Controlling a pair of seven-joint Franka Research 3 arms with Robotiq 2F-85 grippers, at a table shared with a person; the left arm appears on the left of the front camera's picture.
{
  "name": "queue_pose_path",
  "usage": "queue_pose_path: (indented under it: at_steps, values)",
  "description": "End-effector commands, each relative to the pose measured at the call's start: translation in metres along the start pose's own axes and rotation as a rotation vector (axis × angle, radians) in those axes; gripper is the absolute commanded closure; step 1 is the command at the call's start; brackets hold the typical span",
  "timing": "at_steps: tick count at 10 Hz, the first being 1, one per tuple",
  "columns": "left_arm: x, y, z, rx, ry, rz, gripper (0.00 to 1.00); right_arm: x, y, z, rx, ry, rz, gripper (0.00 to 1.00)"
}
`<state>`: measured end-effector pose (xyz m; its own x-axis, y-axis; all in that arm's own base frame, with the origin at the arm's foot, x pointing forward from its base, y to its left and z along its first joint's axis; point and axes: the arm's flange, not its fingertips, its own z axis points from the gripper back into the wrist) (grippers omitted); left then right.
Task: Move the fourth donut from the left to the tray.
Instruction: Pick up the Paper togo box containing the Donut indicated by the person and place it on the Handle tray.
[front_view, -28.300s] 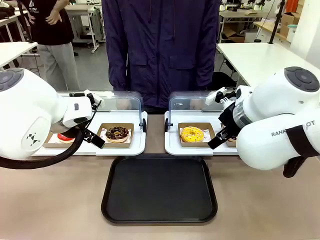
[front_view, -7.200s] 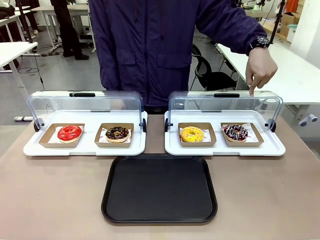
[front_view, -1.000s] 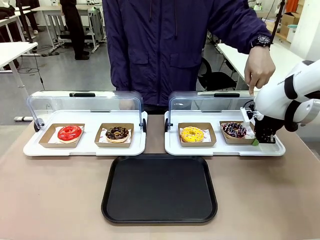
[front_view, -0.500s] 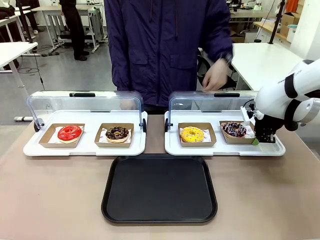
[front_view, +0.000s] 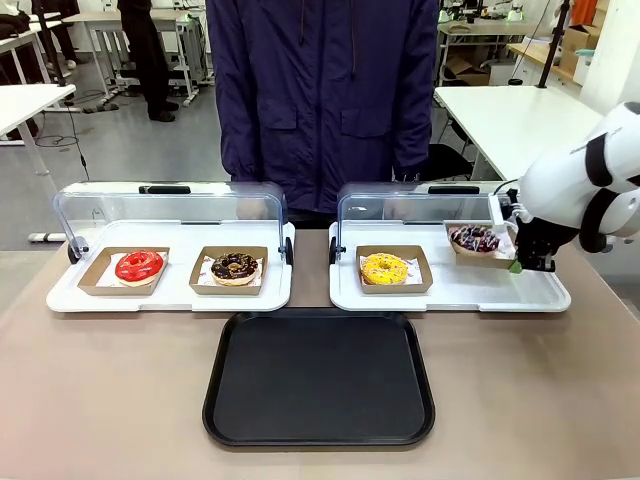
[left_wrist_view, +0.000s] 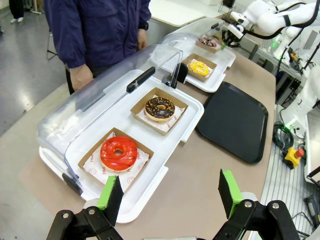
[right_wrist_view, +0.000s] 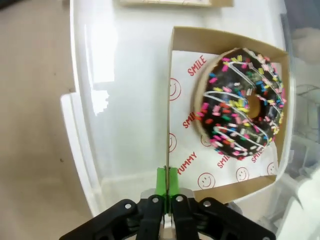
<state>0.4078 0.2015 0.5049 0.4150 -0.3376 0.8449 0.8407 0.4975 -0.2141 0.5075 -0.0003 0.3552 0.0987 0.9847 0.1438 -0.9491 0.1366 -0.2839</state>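
Note:
The fourth donut (front_view: 474, 238), dark chocolate with white streaks and coloured sprinkles, lies in its brown cardboard holder (front_view: 470, 258). The holder hangs slightly above the right white display tray. My right gripper (front_view: 515, 264) is shut on the holder's right edge. The right wrist view shows the green pads (right_wrist_view: 167, 181) pinching the holder's wall (right_wrist_view: 220, 38), with the donut (right_wrist_view: 242, 117) beyond. The black tray (front_view: 318, 380) lies at the table's front centre. My left gripper (left_wrist_view: 170, 196) stands open above the table's left end, holding nothing.
A yellow donut (front_view: 384, 268) sits on the right display tray (front_view: 450, 295). A red donut (front_view: 139, 266) and a chocolate donut (front_view: 234, 266) sit on the left one (front_view: 170, 298). Both clear lids stand open at the back. A person stands behind the table.
My right gripper has raised the holder with the fourth donut off the display tray. The person's pointing hand has dropped away from above the lid.

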Motion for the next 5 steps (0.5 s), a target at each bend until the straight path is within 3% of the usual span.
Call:
queue_pose_path:
  at_steps: [1,5]
  values:
    - [0.0,0.0,0.001,-0.011,-0.008,-0.017,0.0,0.02,0.02,0.025,-0.044,0.015,-0.011,0.98]
    - [0.0,0.0,0.001,-0.011,-0.008,-0.017,0.0,0.07,0.055,0.062,-0.044,0.018,-0.04,0.98]
